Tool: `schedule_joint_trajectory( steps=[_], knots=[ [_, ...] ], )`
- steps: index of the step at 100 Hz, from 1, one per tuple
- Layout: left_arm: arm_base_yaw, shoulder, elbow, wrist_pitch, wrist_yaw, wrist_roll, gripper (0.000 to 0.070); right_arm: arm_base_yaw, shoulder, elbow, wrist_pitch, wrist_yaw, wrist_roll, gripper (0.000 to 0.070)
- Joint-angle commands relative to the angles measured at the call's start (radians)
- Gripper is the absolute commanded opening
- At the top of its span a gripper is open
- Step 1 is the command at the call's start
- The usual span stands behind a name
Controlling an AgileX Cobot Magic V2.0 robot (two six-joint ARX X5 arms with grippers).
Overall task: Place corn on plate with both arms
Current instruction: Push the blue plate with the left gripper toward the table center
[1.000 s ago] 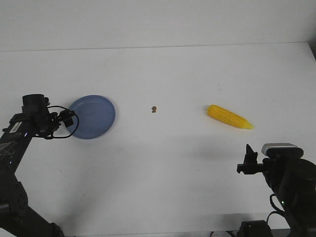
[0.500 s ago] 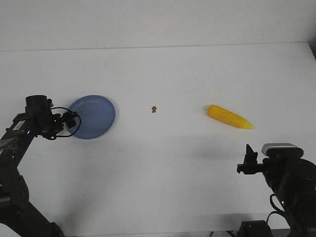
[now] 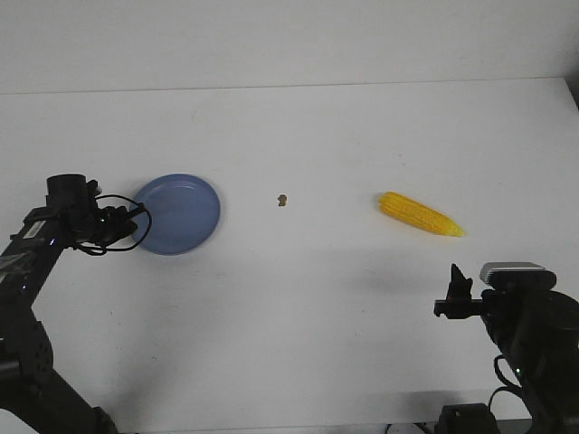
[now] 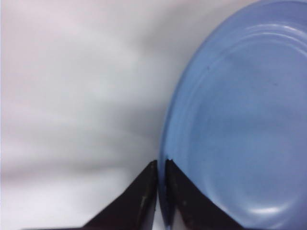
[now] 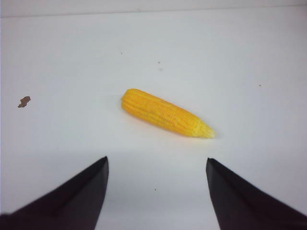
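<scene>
**Plate Repositioning Before Corn Transfer**

While the corn (image 3: 421, 214) lay on the white table (image 3: 362, 316) at the right side, well apart from the plate (image 3: 181, 213) at the left, neither arm had yet touched it. Its pointed end faced right, and a small brown speck (image 3: 282, 199) sat between cob and plate.

The left gripper (image 4: 161, 191) was pinched on the plate's near-left rim, fingers pressed together over the edge. The right gripper (image 5: 156, 191) stood spread wide and empty, hovering short of the corn with the cob framed between its fingers.

You would have done this step well by dragging the plate slowly and keeping it flat on the table, since a thin rim grip probably slips or tips the plate if lifted. Bring it only as far as the right arm can reach comfortably.

Compared with one second earlier, the plate had shifted slightly rightward, toward the speck, along with the left gripper. The corn and the right arm showed no change.
</scene>
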Motion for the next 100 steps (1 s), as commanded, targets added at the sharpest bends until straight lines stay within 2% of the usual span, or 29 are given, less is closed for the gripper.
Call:
schedule_joint_trajectory(
  steps=[1, 25, 36, 58, 85, 100],
  knots=[
    [0.002, -0.014, 0.016, -0.004, 0.041, 0.007, 0.0006, 0.001, 0.003, 0.017, 0.006, -0.002, 0.011, 0.0431],
    [-0.007, -0.174, 0.016, -0.006, 0.186, -0.003, 0.0006, 0.001, 0.003, 0.017, 0.006, -0.002, 0.011, 0.0431],
    [-0.034, -0.243, 0.015, -0.019, 0.225, -0.014, 0.0006, 0.001, 0.003, 0.017, 0.007, -0.002, 0.011, 0.0431],
    [-0.185, -0.288, -0.008, -0.057, 0.225, -0.012, 0.0006, 0.001, 0.003, 0.017, 0.009, 0.0, 0.011, 0.0431],
    [-0.408, -0.267, -0.082, -0.012, 0.217, -0.013, 0.0006, 0.001, 0.003, 0.017, 0.01, 0.0, 0.011, 0.0431],
    [-0.487, -0.201, -0.11, -0.001, 0.206, -0.017, 0.0009, 0.001, 0.003, 0.018, 0.01, 0.0, 0.014, 0.0431]
  ],
)
